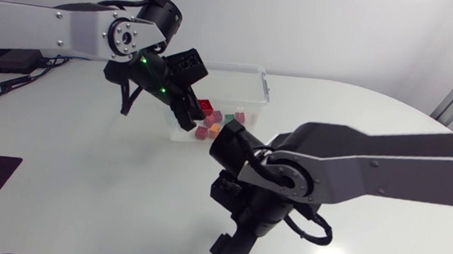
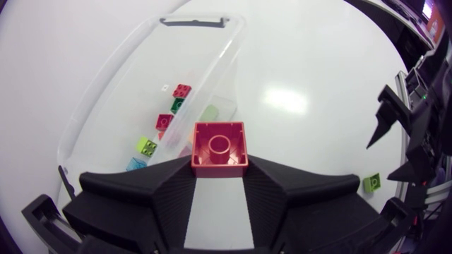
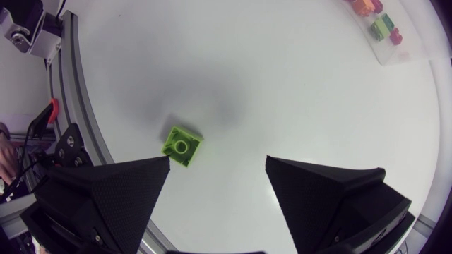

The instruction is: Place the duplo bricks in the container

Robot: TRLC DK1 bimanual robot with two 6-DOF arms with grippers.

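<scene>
- The red duplo brick (image 2: 219, 148) is square, with no long axis; its hollow underside faces the left wrist camera.
- The left end effector (image 2: 219, 166) is clenched on it from two sides, over the near rim of the clear container (image 2: 106, 92) at the far middle of the desk (image 1: 84, 156).
- Loose bricks (image 2: 164, 121) in red, green, lime and pale blue lie inside.
- The right end effector (image 3: 217, 185) stands wide apart, grasping nothing.
- A lime brick (image 3: 181, 145) lies hollow side up near the desk's near edge, just ahead of the right fingers, untouched.
</scene>
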